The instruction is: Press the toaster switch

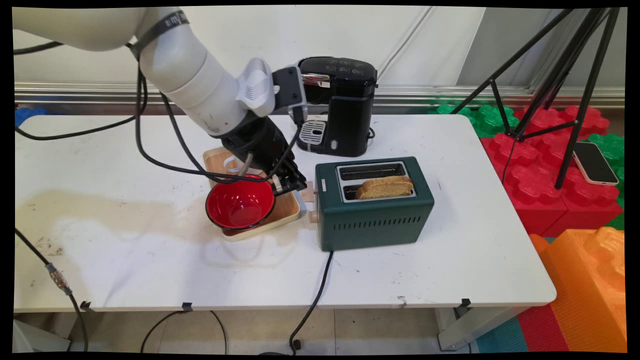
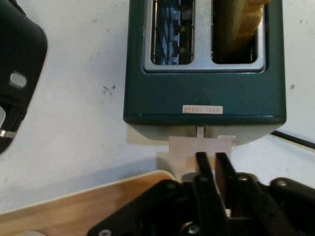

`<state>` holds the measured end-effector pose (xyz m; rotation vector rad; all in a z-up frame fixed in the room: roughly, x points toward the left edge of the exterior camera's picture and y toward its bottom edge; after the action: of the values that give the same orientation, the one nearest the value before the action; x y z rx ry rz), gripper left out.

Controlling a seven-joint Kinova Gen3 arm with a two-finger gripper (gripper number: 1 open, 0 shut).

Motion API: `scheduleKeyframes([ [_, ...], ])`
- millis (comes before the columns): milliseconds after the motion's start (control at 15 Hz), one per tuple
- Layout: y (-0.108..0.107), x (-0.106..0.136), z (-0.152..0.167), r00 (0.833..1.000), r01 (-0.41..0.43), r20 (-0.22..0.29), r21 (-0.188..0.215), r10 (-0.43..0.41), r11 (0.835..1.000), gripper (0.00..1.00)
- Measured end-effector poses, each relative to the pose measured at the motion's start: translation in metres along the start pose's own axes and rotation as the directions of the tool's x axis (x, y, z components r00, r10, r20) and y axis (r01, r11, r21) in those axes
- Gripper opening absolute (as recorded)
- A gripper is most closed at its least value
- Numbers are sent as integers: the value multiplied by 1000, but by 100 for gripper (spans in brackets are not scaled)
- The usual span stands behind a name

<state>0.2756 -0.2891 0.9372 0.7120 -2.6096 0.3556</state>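
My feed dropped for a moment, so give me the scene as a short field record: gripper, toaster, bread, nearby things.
gripper: gripper at the toaster's lever end, fingers close together at the pale lever
toaster: green two-slot toaster on the white table, cord over the near edge
bread: one slice upright in the nearer slot, other slot empty
tray: wooden tray holding a red bowl
behind: black coffee machine

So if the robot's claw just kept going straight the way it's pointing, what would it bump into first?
Most likely the toaster's lever. The claw points at the green toaster's end, its fingers close together right at the pale lever tab. Whether they already touch it is hard to tell. Behind the lever comes the toaster body itself.
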Motion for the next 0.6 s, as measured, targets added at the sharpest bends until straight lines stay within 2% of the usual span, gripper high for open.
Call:
scheduleKeyframes([
  [600,-2,4,26,1000,-1,14,-12,1,1000,0],
])
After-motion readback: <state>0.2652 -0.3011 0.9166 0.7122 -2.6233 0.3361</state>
